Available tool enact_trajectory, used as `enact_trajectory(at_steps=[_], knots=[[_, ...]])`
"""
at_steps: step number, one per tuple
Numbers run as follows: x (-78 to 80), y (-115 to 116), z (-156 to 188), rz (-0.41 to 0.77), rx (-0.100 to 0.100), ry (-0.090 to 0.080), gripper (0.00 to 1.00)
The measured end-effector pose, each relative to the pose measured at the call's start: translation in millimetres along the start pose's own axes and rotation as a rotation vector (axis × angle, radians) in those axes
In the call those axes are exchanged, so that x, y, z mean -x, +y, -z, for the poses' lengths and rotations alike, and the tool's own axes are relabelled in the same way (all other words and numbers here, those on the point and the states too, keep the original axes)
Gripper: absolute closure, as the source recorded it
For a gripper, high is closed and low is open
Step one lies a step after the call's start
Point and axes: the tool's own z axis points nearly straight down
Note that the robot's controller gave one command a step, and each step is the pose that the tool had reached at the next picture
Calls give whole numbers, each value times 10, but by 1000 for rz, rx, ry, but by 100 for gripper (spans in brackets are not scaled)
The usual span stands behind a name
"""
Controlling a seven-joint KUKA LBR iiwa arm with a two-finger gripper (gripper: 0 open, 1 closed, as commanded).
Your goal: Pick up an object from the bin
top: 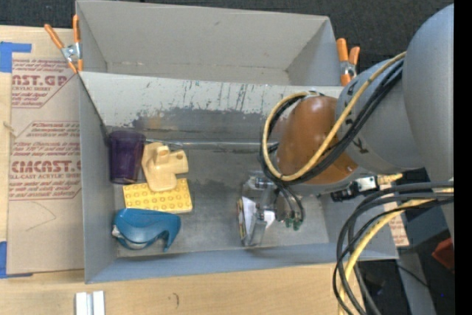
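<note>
By the bin's (206, 33) left wall lies a dark purple cup (125, 156). Below it in the view, in the bin's lower left corner, sits a blue curved thing (146, 228). Just to the right of the cup is a cream toy block (164, 164). It rests on the top edge of a flat yellow plate with bumps (157, 197). These four toys sit close together on the left side.

The gripper (253, 225) is further right, down low by the bin's lower wall. It is over bare grey floor. The yellow plate and the blue thing are the nearest toys, and both lie apart from it on its left. I cannot tell if the gripper is spread or pressed together. Above it is the arm's round orange cover (313, 140) with yellow cables (271, 130) looped round it.
</note>
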Motion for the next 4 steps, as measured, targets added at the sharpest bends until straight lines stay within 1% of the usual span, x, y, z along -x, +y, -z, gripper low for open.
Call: enact_trajectory(at_steps=[1,2,3,4], knots=[[-68,435,0,-3,3,0,0],[-69,174,375,-1,1,6,0],[-58,-136,511,117,2,-6,0],[-75,-195,144,174,1,1,0]])
